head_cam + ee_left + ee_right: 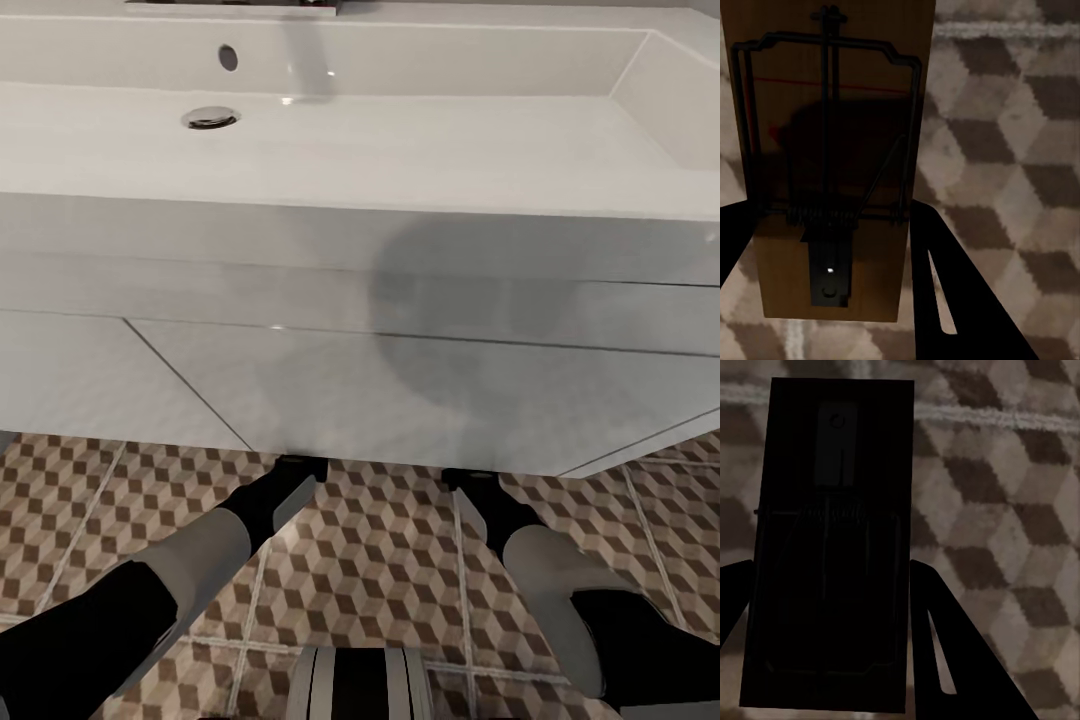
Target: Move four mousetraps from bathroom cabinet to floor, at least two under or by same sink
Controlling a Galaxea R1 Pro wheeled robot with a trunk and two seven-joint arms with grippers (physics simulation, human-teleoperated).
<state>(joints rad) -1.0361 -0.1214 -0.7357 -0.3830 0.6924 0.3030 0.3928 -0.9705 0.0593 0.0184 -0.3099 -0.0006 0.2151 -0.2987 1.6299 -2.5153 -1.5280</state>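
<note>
Black-sleeved arms reaching forward and down over brown, beige and white cube-patterned floor tiles. Left claw clamped on flat brown wooden mousetrap; right claw clamped on second, shadow-dark mousetrap. Both claws tucked under white vanity front. Beyond, wide white rectangular sink basin.

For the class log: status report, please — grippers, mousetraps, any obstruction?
Left gripper shut on mousetrap. Right gripper shut on second mousetrap. Both reach under sink, above bathroom floor. Nothing in the way.
</note>
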